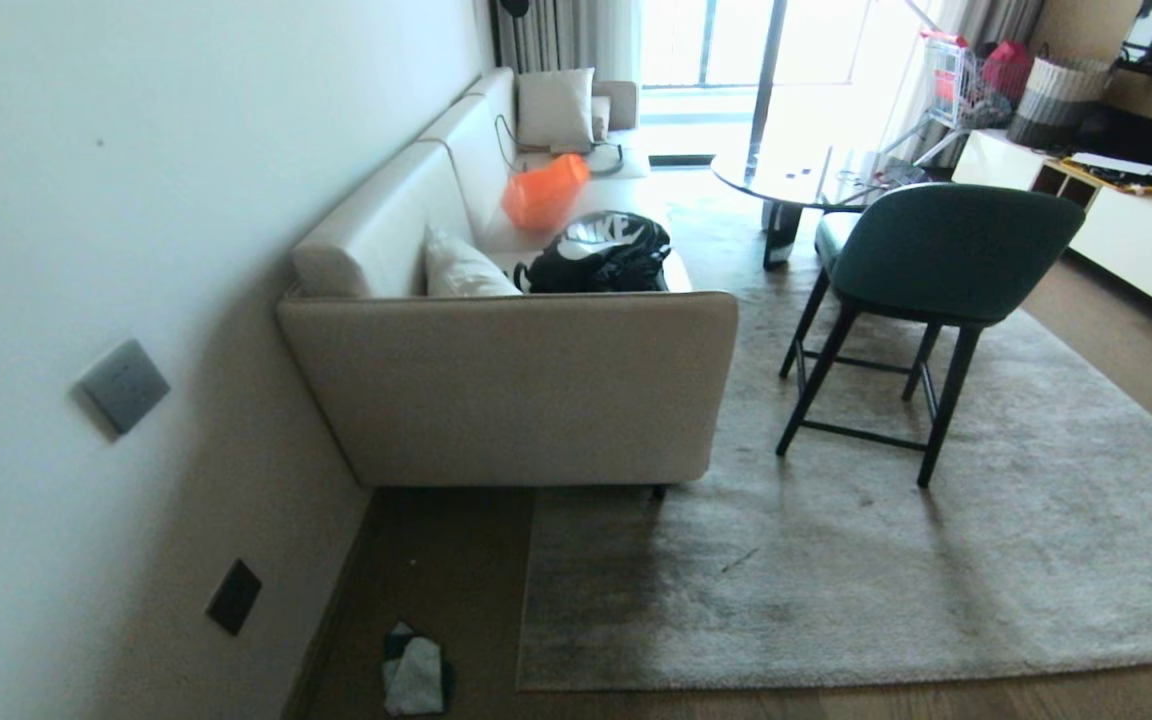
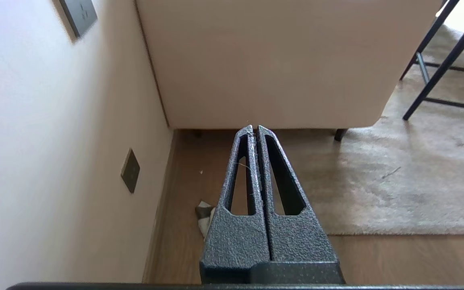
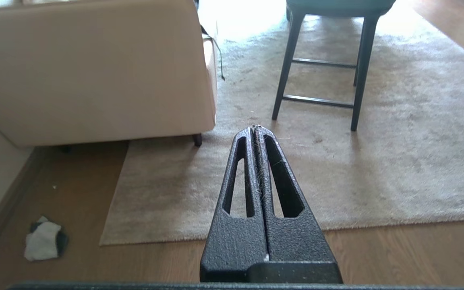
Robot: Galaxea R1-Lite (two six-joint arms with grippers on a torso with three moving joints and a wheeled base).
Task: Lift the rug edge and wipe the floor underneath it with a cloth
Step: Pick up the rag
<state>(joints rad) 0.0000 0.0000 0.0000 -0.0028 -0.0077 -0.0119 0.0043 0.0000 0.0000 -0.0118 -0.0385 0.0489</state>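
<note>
Probably "NIKE" on black bag [image 1: 596,255]

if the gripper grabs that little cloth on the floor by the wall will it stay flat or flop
The cloth lies crumpled in soft folds, so it will probably droop and bunch once lifted. It looks thin and small, so likely light. On the smooth floor it may slide under a push rather than resist.

Daylight floods in thru the window [image 1: 711,45] at back, blown out w/ glare. Wall [image 1: 86,200] bows at the head view's edge. Soft shadow falls on the rug [image 1: 836,600] beside the sofa [image 1: 506,390]; wrist views look sharp.
</note>
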